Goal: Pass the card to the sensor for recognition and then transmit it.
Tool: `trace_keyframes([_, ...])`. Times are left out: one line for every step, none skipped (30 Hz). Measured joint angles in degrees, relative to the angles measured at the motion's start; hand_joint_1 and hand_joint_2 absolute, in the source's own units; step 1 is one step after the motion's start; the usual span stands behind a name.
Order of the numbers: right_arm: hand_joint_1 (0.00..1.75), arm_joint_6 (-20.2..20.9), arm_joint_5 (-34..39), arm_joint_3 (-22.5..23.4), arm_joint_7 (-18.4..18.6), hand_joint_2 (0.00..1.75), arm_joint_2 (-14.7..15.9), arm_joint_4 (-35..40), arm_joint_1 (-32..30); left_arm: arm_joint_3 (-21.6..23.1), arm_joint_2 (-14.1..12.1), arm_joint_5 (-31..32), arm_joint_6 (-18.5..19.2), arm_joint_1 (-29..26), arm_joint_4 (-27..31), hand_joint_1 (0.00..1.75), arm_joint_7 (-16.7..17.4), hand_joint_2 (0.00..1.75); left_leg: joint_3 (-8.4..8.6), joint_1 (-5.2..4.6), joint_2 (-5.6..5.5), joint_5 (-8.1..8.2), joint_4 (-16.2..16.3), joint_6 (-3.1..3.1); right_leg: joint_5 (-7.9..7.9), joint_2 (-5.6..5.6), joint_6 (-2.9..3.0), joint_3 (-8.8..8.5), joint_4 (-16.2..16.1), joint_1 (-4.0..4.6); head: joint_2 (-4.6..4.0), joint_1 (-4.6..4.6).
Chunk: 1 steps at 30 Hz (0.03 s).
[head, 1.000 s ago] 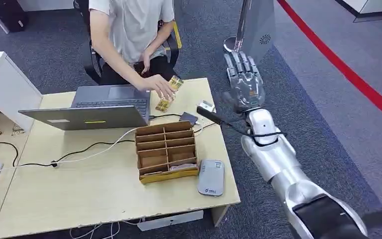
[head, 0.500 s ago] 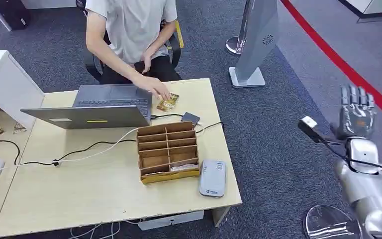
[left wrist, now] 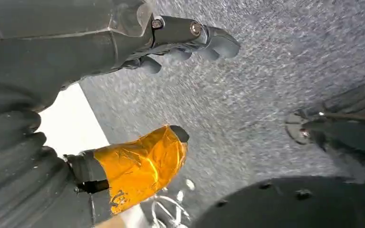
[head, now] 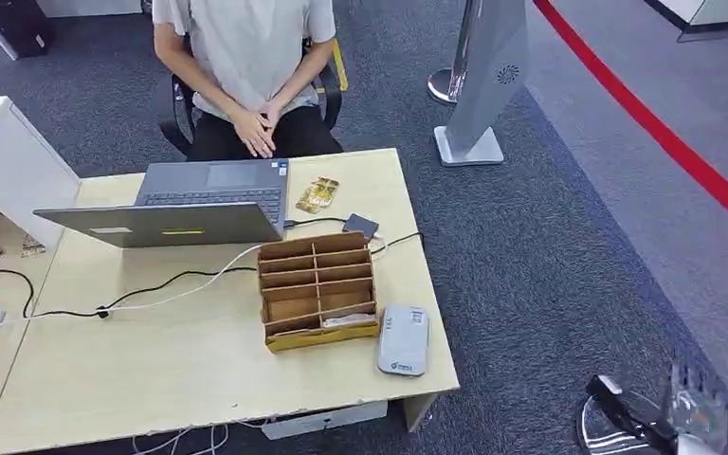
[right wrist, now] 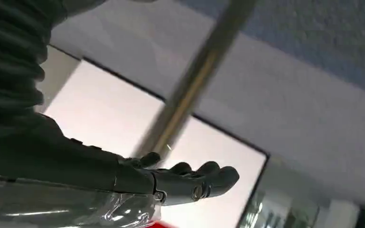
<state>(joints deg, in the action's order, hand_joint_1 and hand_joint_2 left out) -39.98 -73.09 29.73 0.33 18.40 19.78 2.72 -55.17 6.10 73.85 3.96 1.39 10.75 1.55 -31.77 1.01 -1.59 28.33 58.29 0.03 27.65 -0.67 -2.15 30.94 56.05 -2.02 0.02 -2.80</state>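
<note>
- My right hand [head: 694,406] sits low at the corner of the head view, beside the table and well apart from it, fingers straight and apart, holding nothing; the right wrist view [right wrist: 190,183] shows the same.
- My left hand [left wrist: 138,161] hangs over grey carpet, thumb wrapped in orange tape, fingers [left wrist: 209,40] spread, nothing in it.
- The card [head: 318,195] lies flat on the table [head: 152,370], at its far edge, just beside the laptop [head: 185,204].
- The grey sensor [head: 403,339] lies at the near right corner, touching the cardboard organizer [head: 318,292].
- A person [head: 246,57] sits across the table, hands folded in the lap.
</note>
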Motion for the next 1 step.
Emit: trace_keyframes([0.00, 0.15, -0.02, 0.91, 0.35, 1.75, -1.32, -1.24, -0.59, -0.45, 0.04, -0.37, -0.02, 0.00, 0.00, 0.00, -0.02, 1.75, 0.01, 0.03, 0.04, 0.02, 0.00, -0.04, 0.00, -0.03, 0.01, 0.01, 0.01, 0.02, 0.00, -0.09])
